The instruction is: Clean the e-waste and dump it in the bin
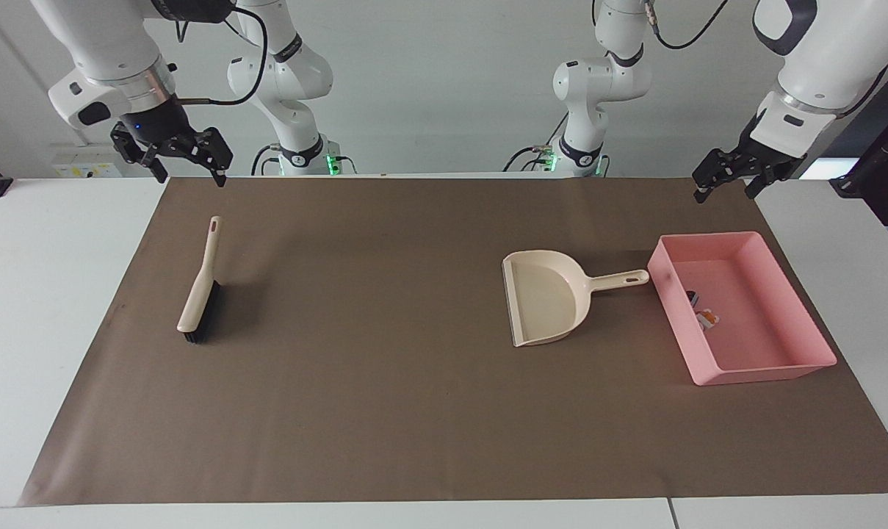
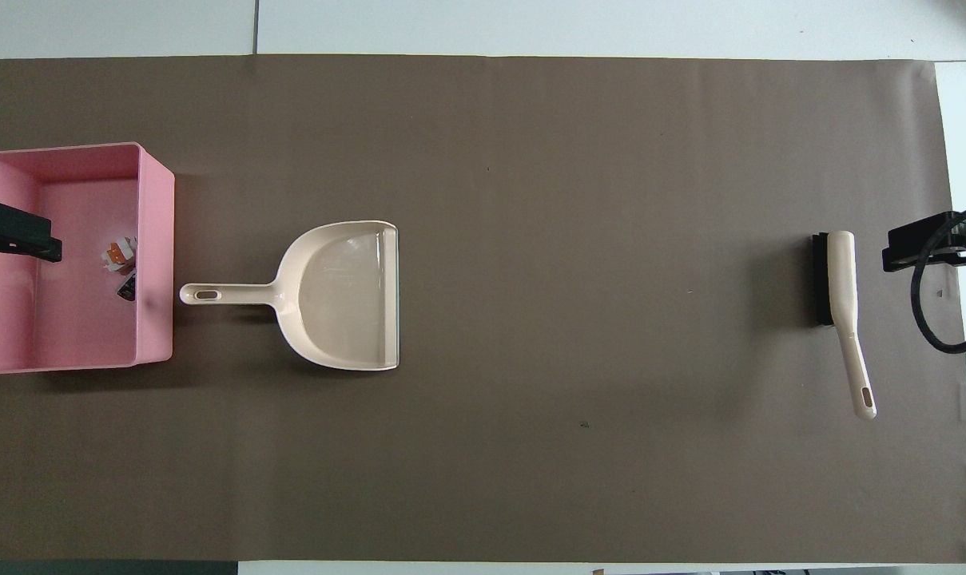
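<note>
Nearest the robots, both hands hang empty with fingers spread: the left hand (image 1: 728, 178) over the bench edge by the bin, the right hand (image 1: 173, 156) above the cream-handled, black-bristled brush (image 1: 200, 285). The empty beige plastic dustpan (image 1: 546, 296) lies beside the shallow pink plastic bin (image 1: 781, 361), which holds the tiny e-waste parts (image 1: 703, 310). The job looks finished.

E-waste (image 1: 703, 310) lies in the bin (image 1: 796, 369) — seemingly two pieces.

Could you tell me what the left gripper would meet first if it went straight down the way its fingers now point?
Probably the brown mat near the pink bin, though depth is unclear; the left gripper hangs open.
</note>
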You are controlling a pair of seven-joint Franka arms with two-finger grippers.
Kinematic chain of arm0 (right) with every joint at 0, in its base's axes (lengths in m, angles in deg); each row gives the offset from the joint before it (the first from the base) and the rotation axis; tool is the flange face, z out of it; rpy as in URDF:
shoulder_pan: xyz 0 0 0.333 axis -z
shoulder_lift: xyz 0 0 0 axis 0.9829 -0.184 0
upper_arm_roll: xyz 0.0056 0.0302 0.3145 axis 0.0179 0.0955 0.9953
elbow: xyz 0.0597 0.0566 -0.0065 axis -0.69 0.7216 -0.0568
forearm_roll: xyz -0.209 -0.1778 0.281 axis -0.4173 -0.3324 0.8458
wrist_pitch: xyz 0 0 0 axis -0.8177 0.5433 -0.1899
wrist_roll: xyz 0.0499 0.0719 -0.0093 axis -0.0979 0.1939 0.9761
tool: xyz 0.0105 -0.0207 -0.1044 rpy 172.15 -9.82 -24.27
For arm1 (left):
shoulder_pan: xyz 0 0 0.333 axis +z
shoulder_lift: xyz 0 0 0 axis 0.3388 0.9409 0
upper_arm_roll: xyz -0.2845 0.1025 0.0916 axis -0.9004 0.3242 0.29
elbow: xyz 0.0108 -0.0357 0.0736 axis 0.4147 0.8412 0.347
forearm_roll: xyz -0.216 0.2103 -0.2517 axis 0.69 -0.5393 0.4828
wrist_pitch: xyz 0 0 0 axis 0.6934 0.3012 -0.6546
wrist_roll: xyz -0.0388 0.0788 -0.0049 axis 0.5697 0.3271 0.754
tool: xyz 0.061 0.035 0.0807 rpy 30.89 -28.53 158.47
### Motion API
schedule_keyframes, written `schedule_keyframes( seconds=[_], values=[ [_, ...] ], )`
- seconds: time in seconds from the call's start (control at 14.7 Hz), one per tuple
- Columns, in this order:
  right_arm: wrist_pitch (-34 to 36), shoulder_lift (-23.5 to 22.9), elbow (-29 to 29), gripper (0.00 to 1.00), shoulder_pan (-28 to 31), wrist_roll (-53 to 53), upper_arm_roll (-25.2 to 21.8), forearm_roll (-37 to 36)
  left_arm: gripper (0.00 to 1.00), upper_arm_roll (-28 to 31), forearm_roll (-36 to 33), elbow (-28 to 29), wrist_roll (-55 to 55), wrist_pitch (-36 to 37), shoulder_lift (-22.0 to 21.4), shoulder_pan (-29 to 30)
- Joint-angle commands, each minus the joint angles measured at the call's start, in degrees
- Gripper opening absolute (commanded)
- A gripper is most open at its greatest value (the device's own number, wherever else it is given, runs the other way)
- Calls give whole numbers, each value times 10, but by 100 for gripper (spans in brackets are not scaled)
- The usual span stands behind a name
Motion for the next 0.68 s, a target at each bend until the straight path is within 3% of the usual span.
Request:
schedule_keyframes(
  seconds=[0.0,0.61],
  values=[
    [5,-5,-7,100,2,2,0,3,98,1,8,13,1,6,-12,6],
    [0,-5,-7,100,0,-14,1,6,98,2,7,15,16,4,-12,5]
  ],
)
